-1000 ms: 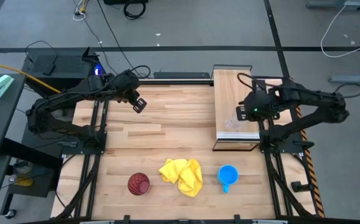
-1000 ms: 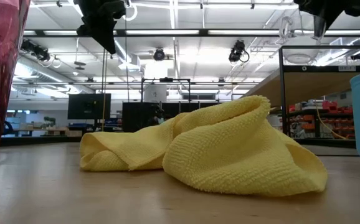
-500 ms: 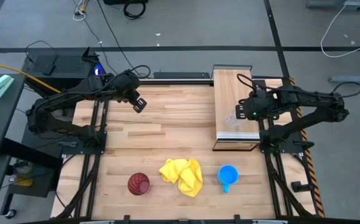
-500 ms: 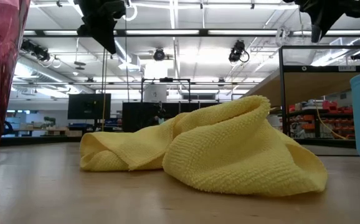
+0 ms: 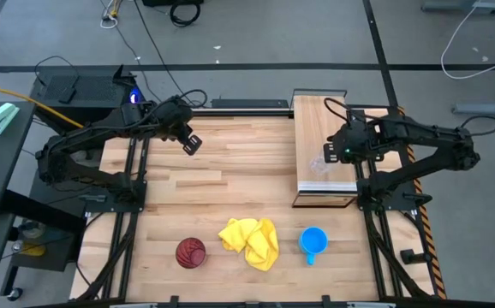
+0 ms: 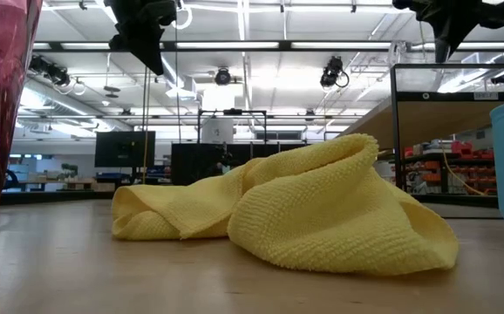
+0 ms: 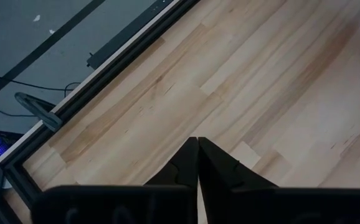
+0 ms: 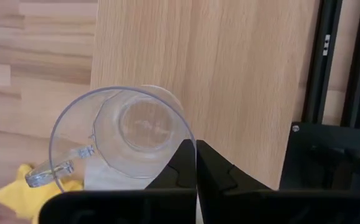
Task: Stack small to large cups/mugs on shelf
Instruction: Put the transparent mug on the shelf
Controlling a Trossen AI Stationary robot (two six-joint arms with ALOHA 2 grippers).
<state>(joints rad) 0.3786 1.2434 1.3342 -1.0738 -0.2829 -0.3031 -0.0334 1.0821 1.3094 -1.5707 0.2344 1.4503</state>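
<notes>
The small clear cup (image 5: 319,165) (image 8: 121,137) stands upright on the light-wood shelf (image 5: 320,120) near its front end, with its handle toward the table. My right gripper (image 5: 330,155) (image 8: 196,149) is shut, just beside and above the cup's rim. The blue mug (image 5: 313,242) and the dark red tumbler (image 5: 190,252) stand on the tabletop near its front edge. My left gripper (image 5: 193,144) (image 7: 197,142) is shut and empty above the table's far left part. My right gripper's shut fingertips (image 8: 186,152) show against the clear cup's rim (image 8: 179,127) from above. I cannot tell whether they touch it. The cup rests on its base on the shelf.
A crumpled yellow cloth (image 5: 249,241) (image 6: 296,209) lies between the tumbler and the mug. The shelf's black frame (image 8: 336,93) shows at its back and front ends. Bare tabletop (image 5: 230,180) lies between the arms.
My right gripper has shifted slightly over the front end of the shelf, next to the clear cup. The cup has moved a little back from the shelf's front edge.
</notes>
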